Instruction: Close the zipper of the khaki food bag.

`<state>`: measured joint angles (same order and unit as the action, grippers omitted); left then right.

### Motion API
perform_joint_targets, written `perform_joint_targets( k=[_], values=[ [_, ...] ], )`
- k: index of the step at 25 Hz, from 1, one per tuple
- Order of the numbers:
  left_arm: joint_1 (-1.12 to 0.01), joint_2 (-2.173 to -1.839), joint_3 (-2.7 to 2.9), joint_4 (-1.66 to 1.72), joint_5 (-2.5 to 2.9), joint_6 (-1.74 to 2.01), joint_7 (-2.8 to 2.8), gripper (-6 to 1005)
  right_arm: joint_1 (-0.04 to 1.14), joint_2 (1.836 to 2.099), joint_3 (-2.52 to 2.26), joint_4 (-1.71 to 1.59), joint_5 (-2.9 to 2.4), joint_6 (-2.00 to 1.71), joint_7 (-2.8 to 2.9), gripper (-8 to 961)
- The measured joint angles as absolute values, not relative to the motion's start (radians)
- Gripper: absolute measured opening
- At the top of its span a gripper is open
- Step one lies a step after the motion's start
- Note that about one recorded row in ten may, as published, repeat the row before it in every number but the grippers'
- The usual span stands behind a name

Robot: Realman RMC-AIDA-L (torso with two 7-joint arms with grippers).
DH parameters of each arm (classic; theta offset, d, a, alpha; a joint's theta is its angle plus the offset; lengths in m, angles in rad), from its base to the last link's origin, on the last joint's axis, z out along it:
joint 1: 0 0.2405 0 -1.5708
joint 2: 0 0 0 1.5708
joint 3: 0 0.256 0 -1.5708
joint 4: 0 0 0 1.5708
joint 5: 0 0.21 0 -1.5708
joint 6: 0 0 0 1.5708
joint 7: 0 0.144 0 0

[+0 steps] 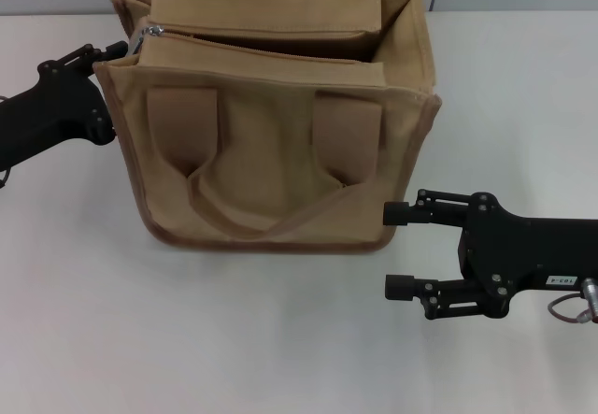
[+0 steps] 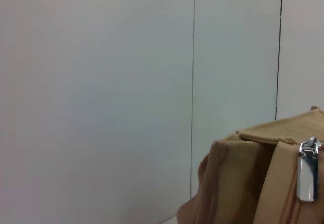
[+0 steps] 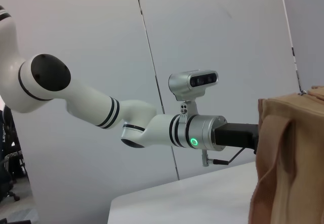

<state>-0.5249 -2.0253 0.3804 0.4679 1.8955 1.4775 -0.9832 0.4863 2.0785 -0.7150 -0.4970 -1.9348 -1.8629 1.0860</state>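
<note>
The khaki food bag (image 1: 271, 143) stands upright in the middle of the white table, handle side toward me. Its zipper (image 1: 266, 49) is open along the top, and the silver slider (image 1: 149, 33) sits at the bag's left end. The pull tab (image 2: 307, 176) shows close in the left wrist view, hanging at the bag's end (image 2: 238, 183). My left gripper (image 1: 117, 51) is against the bag's upper left corner, just beside the slider. My right gripper (image 1: 399, 250) is open and empty, low by the bag's lower right corner. The right wrist view shows the bag (image 3: 291, 163).
The white table (image 1: 280, 339) spreads around the bag. A grey panelled wall (image 2: 101, 82) stands behind it. In the right wrist view my white left arm (image 3: 152, 125) reaches to the bag's far end, carrying its silver wrist camera (image 3: 195, 82).
</note>
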Motion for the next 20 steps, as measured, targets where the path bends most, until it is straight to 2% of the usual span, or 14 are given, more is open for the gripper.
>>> perform_joint_targets(
  k=[9, 15, 20],
  values=[
    [-0.527, -2.032, 0.375, 0.468, 1.878, 1.477, -0.99, 660, 0.486, 2.078, -0.715, -0.497, -1.934, -1.862, 1.086, 750],
    [-0.526, -2.032, 0.372, 0.468, 1.877, 1.479, -0.993, 450, 0.482, 2.078, -0.715, -0.497, -1.934, -1.861, 1.085, 744],
    [-0.525, -2.033, 0.371, 0.468, 1.874, 1.48, -0.994, 233, 0.48, 2.077, -0.715, -0.497, -1.934, -1.861, 1.084, 738]
  ],
)
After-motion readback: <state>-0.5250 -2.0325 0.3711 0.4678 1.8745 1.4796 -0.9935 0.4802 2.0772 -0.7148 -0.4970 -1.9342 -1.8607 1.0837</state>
